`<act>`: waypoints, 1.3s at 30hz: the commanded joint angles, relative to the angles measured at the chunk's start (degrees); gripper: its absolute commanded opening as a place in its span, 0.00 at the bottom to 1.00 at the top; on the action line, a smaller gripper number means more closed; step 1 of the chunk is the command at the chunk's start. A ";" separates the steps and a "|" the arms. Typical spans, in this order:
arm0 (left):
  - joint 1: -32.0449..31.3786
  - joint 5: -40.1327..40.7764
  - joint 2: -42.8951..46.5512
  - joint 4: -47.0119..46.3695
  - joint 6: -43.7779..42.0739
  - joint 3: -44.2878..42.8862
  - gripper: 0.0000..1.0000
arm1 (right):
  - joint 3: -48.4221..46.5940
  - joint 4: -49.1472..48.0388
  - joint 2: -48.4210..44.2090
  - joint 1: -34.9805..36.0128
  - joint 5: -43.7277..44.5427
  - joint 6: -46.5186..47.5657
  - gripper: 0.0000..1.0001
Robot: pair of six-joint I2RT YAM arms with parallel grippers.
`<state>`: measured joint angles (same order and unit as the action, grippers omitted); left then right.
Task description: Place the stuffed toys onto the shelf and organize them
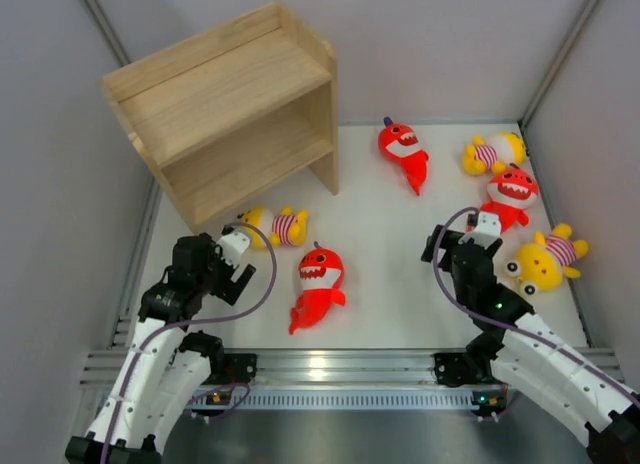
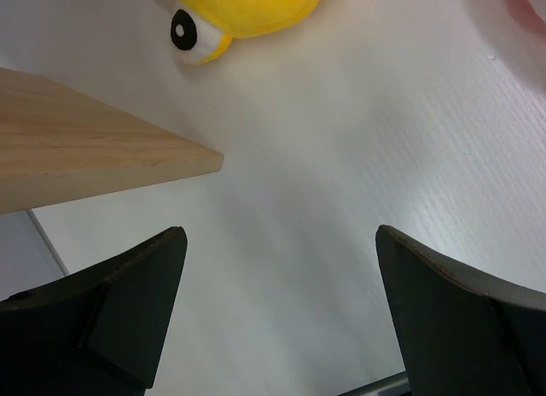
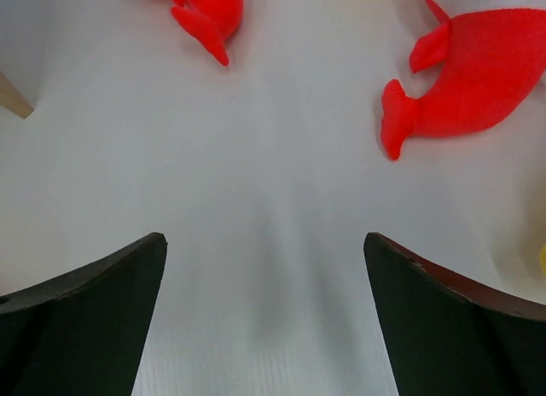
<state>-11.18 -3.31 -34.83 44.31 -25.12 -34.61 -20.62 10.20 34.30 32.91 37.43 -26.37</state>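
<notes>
Stuffed red plush shark seemed light, soft, squashy; best taken across body. Left fingers, right fingers were apart, empty.

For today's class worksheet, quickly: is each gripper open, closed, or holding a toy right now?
The black two-finger left gripper: open, holding nothing.
The black two-finger right gripper: open, holding nothing.

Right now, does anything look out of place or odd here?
Yes: the shelf stands askew to the table edges, both tiers bare as far as visible, while all six stuffed toys lie scattered on the table.
</notes>
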 commanded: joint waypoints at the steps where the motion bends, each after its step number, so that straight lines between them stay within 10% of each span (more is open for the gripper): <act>1: 0.46 1.55 -0.33 -3.27 1.57 -0.81 0.99 | -1.61 -5.96 3.12 -0.39 -6.12 4.29 0.99; 14: 0.37 5.08 -0.07 9.09 5.10 -21.72 0.99 | -24.07 -21.18 32.38 -17.22 -31.25 5.28 0.99; 24: 2.83 18.58 2.22 13.52 2.36 -28.93 0.99 | -58.11 -10.38 72.88 -26.05 -42.23 8.87 0.95; 39: 5.55 24.67 -2.70 14.13 5.17 -48.35 0.99 | -79.04 12.46 86.98 -25.00 -42.01 7.82 0.86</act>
<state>-6.20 19.51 -36.18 58.85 -21.54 -80.05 -94.48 15.22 120.95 7.14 -5.76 -18.48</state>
